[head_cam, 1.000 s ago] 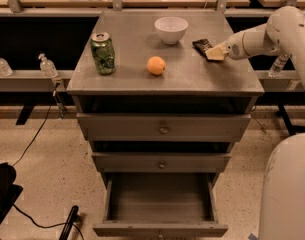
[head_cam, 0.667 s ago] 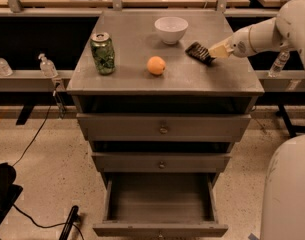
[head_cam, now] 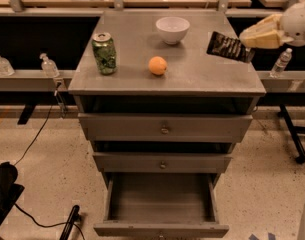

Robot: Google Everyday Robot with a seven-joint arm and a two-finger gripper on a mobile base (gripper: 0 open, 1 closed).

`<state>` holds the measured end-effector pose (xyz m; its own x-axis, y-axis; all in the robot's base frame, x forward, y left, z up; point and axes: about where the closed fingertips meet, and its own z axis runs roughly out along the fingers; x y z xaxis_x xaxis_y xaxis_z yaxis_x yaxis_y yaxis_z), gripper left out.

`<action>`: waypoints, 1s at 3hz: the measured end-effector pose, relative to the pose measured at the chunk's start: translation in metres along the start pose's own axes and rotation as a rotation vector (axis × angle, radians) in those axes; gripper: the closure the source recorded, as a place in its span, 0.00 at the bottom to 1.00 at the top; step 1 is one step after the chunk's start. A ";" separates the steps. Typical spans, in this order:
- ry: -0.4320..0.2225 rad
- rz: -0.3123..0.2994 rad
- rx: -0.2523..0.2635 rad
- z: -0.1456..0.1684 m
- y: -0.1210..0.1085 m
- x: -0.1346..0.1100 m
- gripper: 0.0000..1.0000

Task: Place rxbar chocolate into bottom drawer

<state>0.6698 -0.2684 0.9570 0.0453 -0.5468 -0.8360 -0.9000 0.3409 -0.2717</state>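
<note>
My gripper [head_cam: 248,43] reaches in from the right and is shut on the rxbar chocolate [head_cam: 228,46], a flat black wrapped bar with pale print. It holds the bar tilted in the air above the right edge of the cabinet top [head_cam: 202,79]. The bottom drawer [head_cam: 161,204] is pulled open at the foot of the cabinet, and nothing shows inside it. The two drawers above it are shut.
On the cabinet top stand a green can [head_cam: 104,53], an orange [head_cam: 157,65] and a white bowl [head_cam: 172,29]. Water bottles stand on side rails at left [head_cam: 48,64] and right [head_cam: 280,62]. A black cable lies on the floor at lower left [head_cam: 37,223].
My gripper has lifted the bar off the cabinet top and carried it to the right and towards the front edge. The drawers and other objects have not moved.
</note>
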 end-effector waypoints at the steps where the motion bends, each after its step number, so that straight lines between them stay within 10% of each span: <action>1: -0.013 -0.019 -0.065 -0.044 0.044 0.002 1.00; 3: -0.022 0.025 -0.123 -0.016 0.069 0.028 1.00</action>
<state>0.6014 -0.2724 0.9229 0.0307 -0.5220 -0.8524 -0.9473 0.2569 -0.1915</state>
